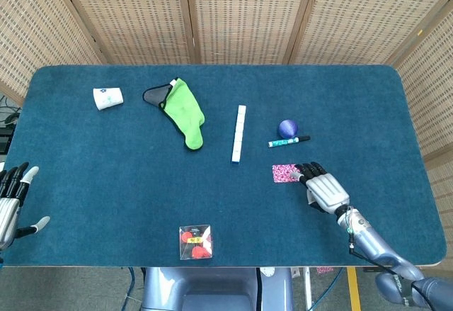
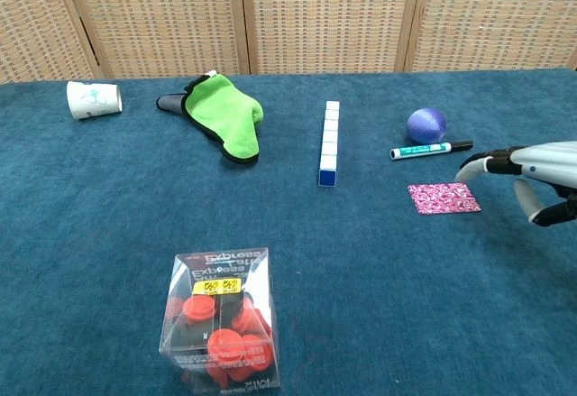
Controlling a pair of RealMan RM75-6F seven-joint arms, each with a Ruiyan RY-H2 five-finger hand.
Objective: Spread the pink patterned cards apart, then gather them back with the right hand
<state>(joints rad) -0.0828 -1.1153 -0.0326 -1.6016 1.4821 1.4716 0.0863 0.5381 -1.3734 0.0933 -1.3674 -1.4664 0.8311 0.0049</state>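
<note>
Woven cane screens [image 1: 248,13] back a table [image 1: 106,183] covered in dark teal felt. Near the table's centre right, the pink patterned cards [image 1: 284,173] lie flat in one neat stack, at about 6 o'clock from a teal marker [image 1: 289,142] and a purple ball [image 1: 287,128]. At 3 o'clock from the stack, the right hand [image 1: 322,186] reaches in palm down with its fingers spread, holding nothing; in the head view its fingertips [image 1: 301,170] overlap the stack's right edge, while the chest view shows them raised just above that edge, so contact cannot be told. The left hand [image 1: 10,205] rests at the table's 9 o'clock edge, fingers apart and empty.

Elsewhere lie a white block strip [image 1: 239,134], a green glove [image 1: 182,111], a tipped paper cup [image 1: 107,98], and a clear box of red pieces [image 1: 195,241] at 6 o'clock.
</note>
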